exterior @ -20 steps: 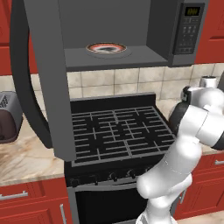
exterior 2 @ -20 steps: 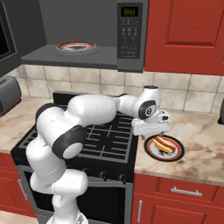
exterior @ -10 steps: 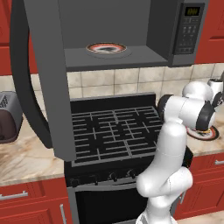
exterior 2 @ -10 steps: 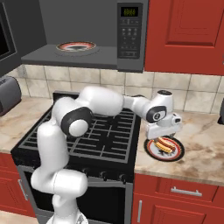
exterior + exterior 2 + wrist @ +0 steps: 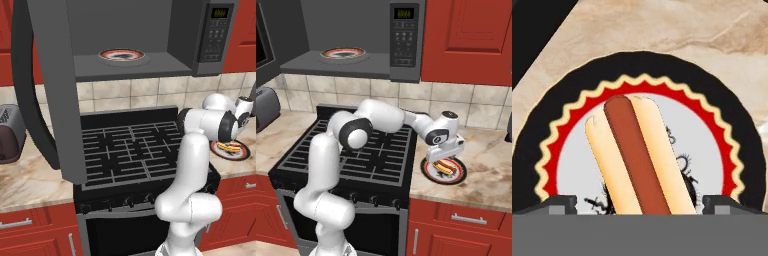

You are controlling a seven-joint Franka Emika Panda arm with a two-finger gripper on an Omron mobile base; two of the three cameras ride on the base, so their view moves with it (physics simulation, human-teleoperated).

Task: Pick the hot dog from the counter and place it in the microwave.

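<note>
Hand view puts us right above the tan bun with its red sausage, the hot dog (image 5: 637,157), whose near end is cut off behind the grey band, so we see only the two dark fingertips (image 5: 559,202) at the bottom corners, set wide on either side of it and not touching it: the end effector (image 5: 639,205) is spread open. The hot dog lies on a round dark plate with a red and yellow scalloped ring (image 5: 747,165), which sits on the beige marbled counter (image 5: 662,25). In the right base view the end effector (image 5: 445,154) hangs just over that plate (image 5: 456,176), hiding its far rim. We count one hot dog (image 5: 444,166) and two such plates, the second (image 5: 343,53) inside the open dark grey microwave (image 5: 406,40). Against half a second ago, the hand has come lower over the plate, and the arm's elbow has risen.
</note>
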